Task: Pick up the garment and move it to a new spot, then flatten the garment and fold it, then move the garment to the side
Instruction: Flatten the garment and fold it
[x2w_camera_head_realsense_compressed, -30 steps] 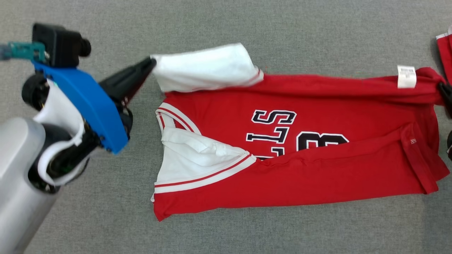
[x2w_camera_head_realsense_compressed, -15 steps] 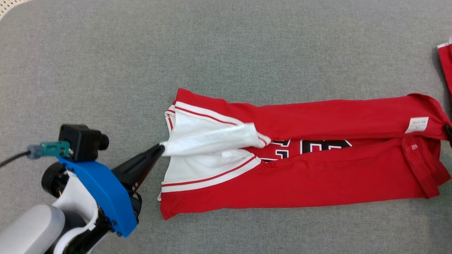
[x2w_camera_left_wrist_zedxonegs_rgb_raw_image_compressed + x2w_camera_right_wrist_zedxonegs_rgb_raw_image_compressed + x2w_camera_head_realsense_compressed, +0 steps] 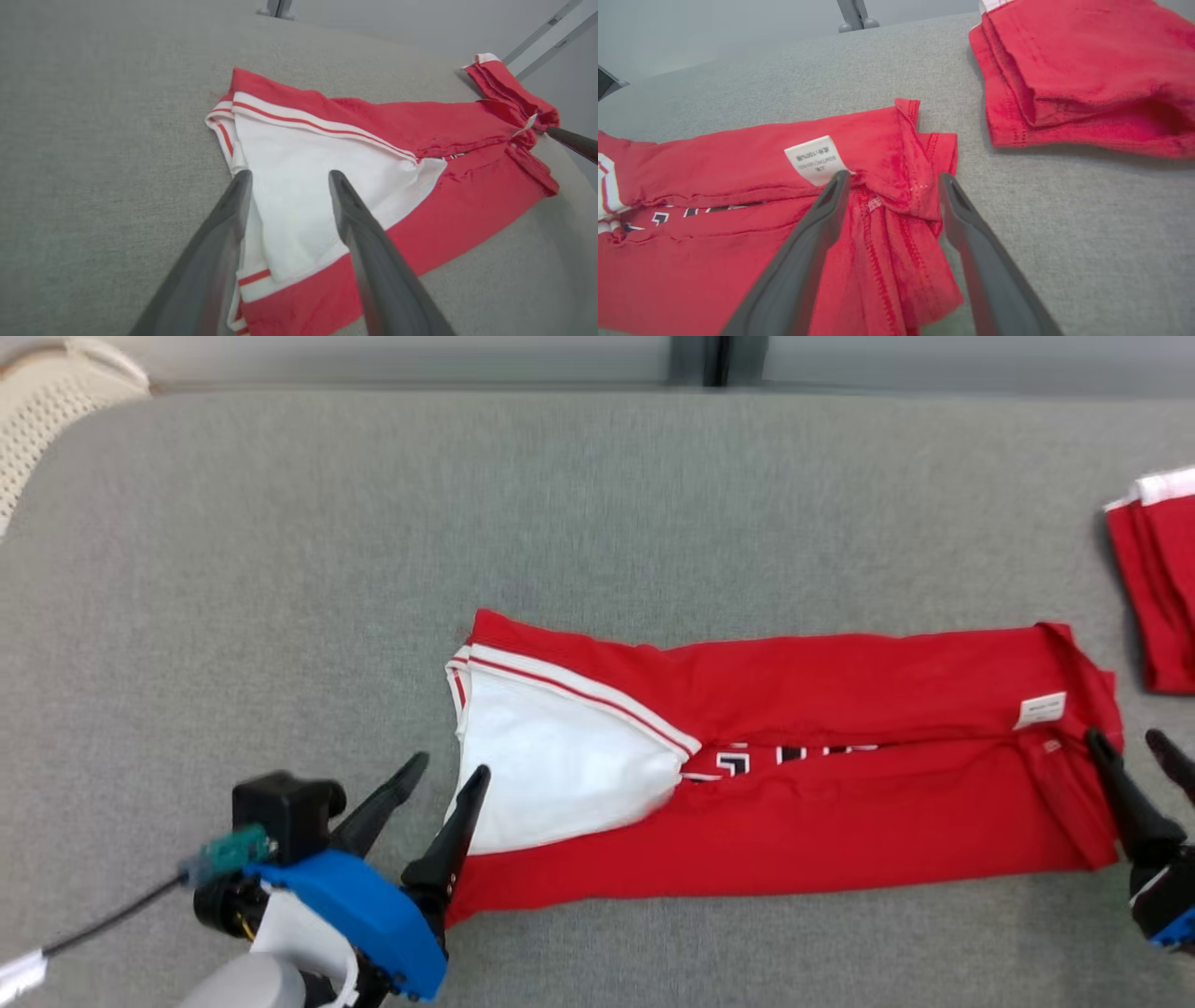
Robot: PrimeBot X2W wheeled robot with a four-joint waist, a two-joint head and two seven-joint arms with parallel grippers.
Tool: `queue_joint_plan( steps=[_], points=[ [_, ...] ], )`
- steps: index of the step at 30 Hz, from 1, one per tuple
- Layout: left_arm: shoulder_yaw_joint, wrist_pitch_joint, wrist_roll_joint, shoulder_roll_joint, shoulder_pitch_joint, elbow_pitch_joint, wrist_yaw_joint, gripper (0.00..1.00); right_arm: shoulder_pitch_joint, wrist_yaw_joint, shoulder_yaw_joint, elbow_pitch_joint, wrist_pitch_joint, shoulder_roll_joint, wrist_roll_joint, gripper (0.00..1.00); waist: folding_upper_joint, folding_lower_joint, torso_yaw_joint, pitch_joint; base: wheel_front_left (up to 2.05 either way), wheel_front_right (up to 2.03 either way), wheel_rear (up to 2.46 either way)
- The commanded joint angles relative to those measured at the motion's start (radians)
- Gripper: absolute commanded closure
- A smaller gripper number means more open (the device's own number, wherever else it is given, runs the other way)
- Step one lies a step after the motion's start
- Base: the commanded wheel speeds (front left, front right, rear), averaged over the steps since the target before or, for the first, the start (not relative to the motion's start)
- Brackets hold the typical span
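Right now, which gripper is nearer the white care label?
Right. The right gripper is at the hem end of the jersey, beside the care label; the left gripper is at the opposite end, by the white panel.

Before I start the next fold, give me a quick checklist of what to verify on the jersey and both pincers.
1. Open left pincer at the white sleeve: ok.
2. Open right pincer at the hem: ok.
3. Both long sides of the jersey folded inward: ok, a strip of lettering shows between them.
4. Hem lying flat: not ok, bunched below the care label.
5. Jersey apart from the folded red garment: ok.
6. Fingertips off the cloth: cannot tell.
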Motion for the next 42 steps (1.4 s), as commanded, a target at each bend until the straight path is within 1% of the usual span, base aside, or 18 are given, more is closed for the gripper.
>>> queue_joint_plan(
  steps=[1,5,8,11,13,15,17,19,23,26,29,33,38,42],
  points=[
    [0.011,-0.043,0.019,-0.011,0.025,0.016,0.018,0.0,0.026,0.0,0.001,-0.003,-0.022,0.012,-0.011,0.0,0.0001,0.0001,-0.029,-0.044,0.0,0.0,0.0],
    [0.032,-0.199,0.063,-0.061,0.1,0.047,0.079,0.0,0.086,0.0,0.018,-0.005,-0.104,0.055,-0.027,0.0,0.0001,0.0001,-0.048,-0.132,0.0,0.0,0.0],
    [0.045,-0.265,0.093,-0.087,0.158,0.057,0.13,0.0,0.131,0.0,0.029,0.008,-0.172,0.092,-0.04,0.0,0.0001,0.0001,-0.061,-0.198,0.0,0.0,0.0],
    [0.056,-0.293,0.144,-0.121,0.216,0.056,0.182,0.0,0.18,0.0,0.051,0.026,-0.219,0.12,-0.064,0.0,0.0001,0.0001,-0.066,-0.252,0.0,0.0,0.0],
    [0.068,-0.299,0.176,-0.155,0.255,0.055,0.214,0.0,0.204,0.0,0.061,0.038,-0.25,0.137,-0.084,0.0,0.0001,0.0001,-0.07,-0.28,0.0,0.0,0.0],
    [0.086,-0.303,0.223,-0.183,0.286,0.048,0.236,0.0,0.227,0.0,0.068,0.054,-0.278,0.154,-0.097,0.0,0.0001,0.0001,-0.071,-0.303,0.0,0.0,0.0],
    [0.106,-0.303,0.287,-0.213,0.325,0.033,0.25,0.0,0.247,0.0,0.069,0.064,-0.31,0.172,-0.11,0.0,0.0001,0.0001,-0.072,-0.326,0.0,0.0,0.0],
    [0.129,-0.302,0.341,-0.245,0.371,0.012,0.256,0.0,0.267,0.0,0.071,0.075,-0.334,0.187,-0.116,0.0,0.0001,0.0001,-0.073,-0.347,0.0,0.0,0.0],
    [0.145,-0.303,0.455,-0.256,0.447,-0.012,0.249,0.0,0.297,0.0,0.069,0.088,-0.369,0.209,-0.136,0.0,0.0001,0.0001,-0.071,-0.369,0.0,0.0,0.0],
    [0.16,-0.303,0.512,-0.259,0.489,-0.02,0.251,0.0,0.312,0.0,0.059,0.097,-0.384,0.223,-0.147,0.0,0.0001,0.0001,-0.067,-0.379,0.0,0.0,0.0],
    [0.166,-0.303,0.555,-0.26,0.519,-0.024,0.254,0.0,0.316,0.0,0.041,0.109,-0.39,0.235,-0.149,0.0,0.0001,0.0001,-0.055,-0.382,0.0,0.0,0.0],
    [0.169,-0.303,0.577,-0.269,0.534,-0.028,0.245,0.0,0.295,0.0,0.003,0.126,-0.384,0.259,-0.134,0.0,0.0001,0.0001,-0.037,-0.377,0.0,0.0,0.0],
    [0.169,-0.303,0.604,-0.283,0.541,-0.027,0.23,0.0,0.201,0.0,-0.088,0.19,-0.3,0.28,-0.161,0.0,0.0001,0.0001,0.014,-0.347,0.0,0.0,0.0],
    [0.17,-0.303,0.618,-0.293,0.52,-0.025,0.213,0.0,0.095,0.0,-0.152,0.26,-0.208,0.274,-0.202,0.0,0.0001,0.0001,0.045,-0.305,0.0,0.0,0.0]
  ],
)
